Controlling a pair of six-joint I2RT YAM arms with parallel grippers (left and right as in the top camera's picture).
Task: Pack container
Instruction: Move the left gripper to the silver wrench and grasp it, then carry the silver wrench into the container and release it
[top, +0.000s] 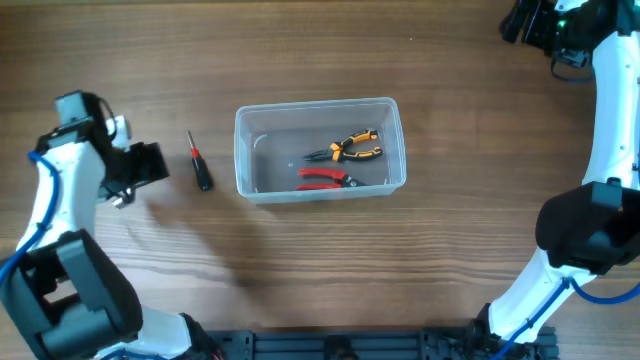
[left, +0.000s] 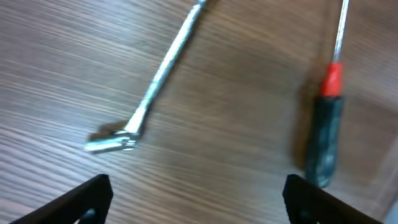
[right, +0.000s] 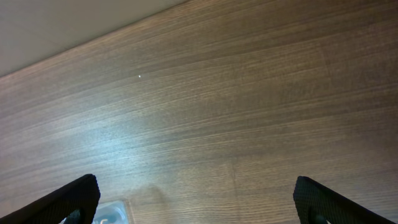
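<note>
Your left jaws gape empty above the metal wrench (left: 155, 93) and screwdriver (left: 326, 134) left of the container (top: 318, 104), likely lined up to pick one; right jaws, also open and empty, idle far right.

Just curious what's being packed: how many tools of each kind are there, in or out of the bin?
Pliers: 2 (orange-handled pliers, red-handled pliers), inside the container.
Screwdriver: 1, outside it.
Silver metal rod: 1, outside it.
Total: 4 tools.
</note>
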